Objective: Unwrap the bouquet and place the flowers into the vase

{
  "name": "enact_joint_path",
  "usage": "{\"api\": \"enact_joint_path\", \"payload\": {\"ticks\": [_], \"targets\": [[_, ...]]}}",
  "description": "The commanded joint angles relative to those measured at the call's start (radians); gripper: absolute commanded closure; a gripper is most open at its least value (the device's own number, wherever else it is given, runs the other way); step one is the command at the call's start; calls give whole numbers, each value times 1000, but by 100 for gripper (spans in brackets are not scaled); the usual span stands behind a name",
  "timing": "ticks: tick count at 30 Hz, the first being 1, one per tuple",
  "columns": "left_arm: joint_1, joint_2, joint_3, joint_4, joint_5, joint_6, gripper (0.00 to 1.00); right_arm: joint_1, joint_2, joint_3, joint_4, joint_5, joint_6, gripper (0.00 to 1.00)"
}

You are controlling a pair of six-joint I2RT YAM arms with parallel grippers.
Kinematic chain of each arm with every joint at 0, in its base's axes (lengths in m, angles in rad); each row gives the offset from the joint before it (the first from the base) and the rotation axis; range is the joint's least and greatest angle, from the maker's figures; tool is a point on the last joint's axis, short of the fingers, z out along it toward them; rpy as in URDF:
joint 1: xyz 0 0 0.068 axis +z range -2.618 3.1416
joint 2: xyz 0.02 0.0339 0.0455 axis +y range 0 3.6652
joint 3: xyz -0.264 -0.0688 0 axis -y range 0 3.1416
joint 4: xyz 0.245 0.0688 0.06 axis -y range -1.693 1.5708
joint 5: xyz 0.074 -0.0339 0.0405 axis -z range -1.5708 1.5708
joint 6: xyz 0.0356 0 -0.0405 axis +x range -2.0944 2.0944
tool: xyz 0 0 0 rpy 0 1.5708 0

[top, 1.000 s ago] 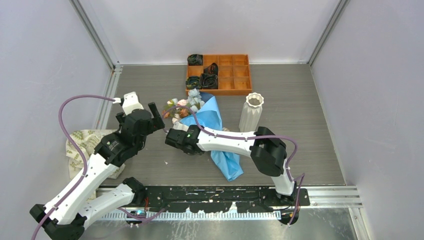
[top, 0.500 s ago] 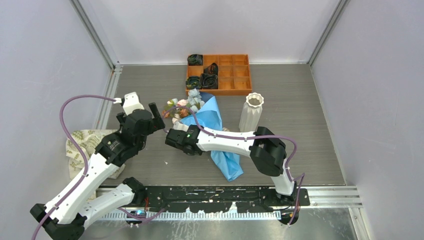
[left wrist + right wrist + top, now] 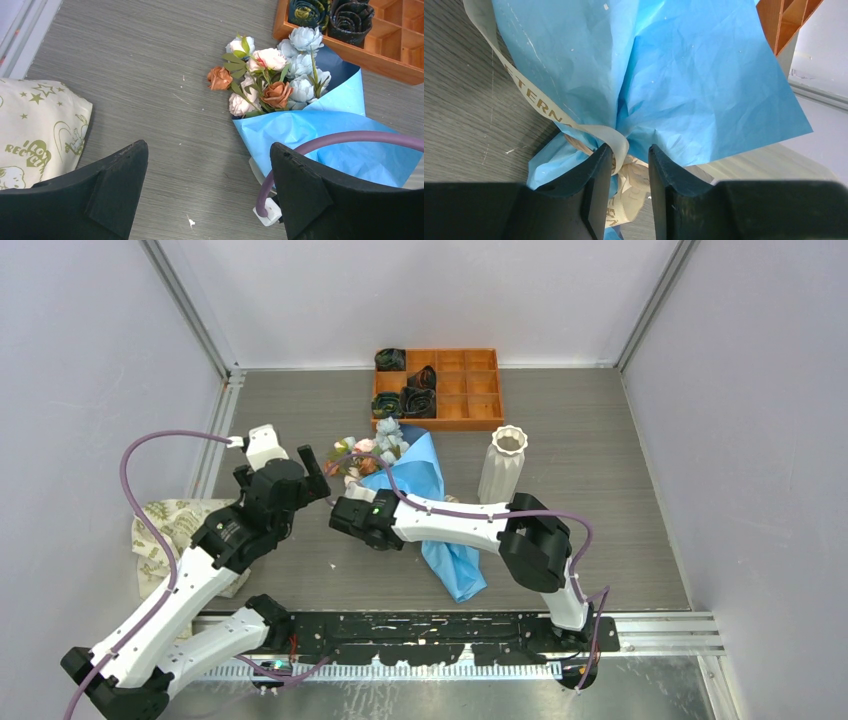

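overhead view of a grey counter (image 3: pixel 600 540) with two robot arms mounted at its near edge. we see the bouquet (image 3: pixel 415 480) lying on its side near the middle of the counter. its flowers (image 3: pixel 270 75), pale blue, pink and orange, point toward the far edge, and its crumpled tail points toward the near edge. blue wrapping paper (image 3: pixel 684 75) is around the stems, cinched at the waist by a beige ribbon (image 3: pixel 539 107) with printed letters.

the right end effector (image 3: pixel 630 149) sits low at that waist. its two fingers stand close together on either side of the ribbon knot, with a narrow gap between them. we cannot tell whether they actually pinch the ribbon. the left end effector (image 3: pixel 208 147) hovers over bare counter just left of the blooms, fingers spread wide and holding nothing.

the vase (image 3: pixel 503 465), white and ribbed, stands upright to the right of the bouquet, apart from it. an orange compartment tray (image 3: pixel 470 390) sits at the far edge, just beyond the blooms, with dark rolled items in its left compartments. a cream printed cloth bag (image 3: pixel 170 525) lies at the left edge.
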Motion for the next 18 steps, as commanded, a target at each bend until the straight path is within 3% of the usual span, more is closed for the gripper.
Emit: {"api": "enact_joint_path", "payload": {"ticks": [1,4,9,11,18], "targets": [[0,-12,-18,1,29,3,8,8,0,45,74,-5,10,64],[0,-16,-27,6,30,2,8,9,3,30,90,-25,12,69],[-1,-4,-56,68,94,25,8,8,5,31,108,-13,21,93],[0,12,-73,111,140,24,8,8,-16,40,110,-3,29,99],[0,102,-186,324,318,-35,5,9,-179,87,110,-19,42,99]]}}
